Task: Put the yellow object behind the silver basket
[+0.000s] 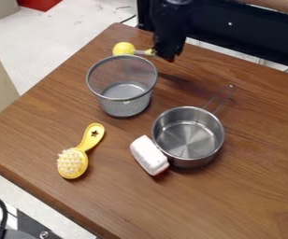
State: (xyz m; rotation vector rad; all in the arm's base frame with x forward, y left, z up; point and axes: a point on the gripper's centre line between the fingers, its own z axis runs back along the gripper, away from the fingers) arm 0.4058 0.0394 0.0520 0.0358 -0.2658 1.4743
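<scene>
Yellow ball toy: the yellow ball (123, 48) is showing just past the basket's far rim, with its thin stem (140, 52) pointing right, toward the gripper. I'm not able to tell if it's resting on the table or being held a bit above it.
Gripper: the black gripper (164, 57) is hanging behind the basket and a little to its right, right by the stem's end. I'm not managing to tell how far open it is, or if it's gripping that end or just sitting next to it.
Basket: the silver mesh basket (123, 87) is standing upright, and I'm not spotting anything in it.
Progress: looking nearly finished to me, since the ball is already lining up behind the basket. Setting it down, letting go and backing off are probably what's remaining.
Brush: a yellow brush (73, 162) is lying in front of the basket, off to the left, so it's not getting in the way.
Pot: a metal pot (188, 135) is sitting in front and to the right of the basket.
White block: a white block (149, 155) is lying in front of the basket, beside the pot.
In the way: mostly the basket's far rim, so a low sideways move is risking a bump.
</scene>
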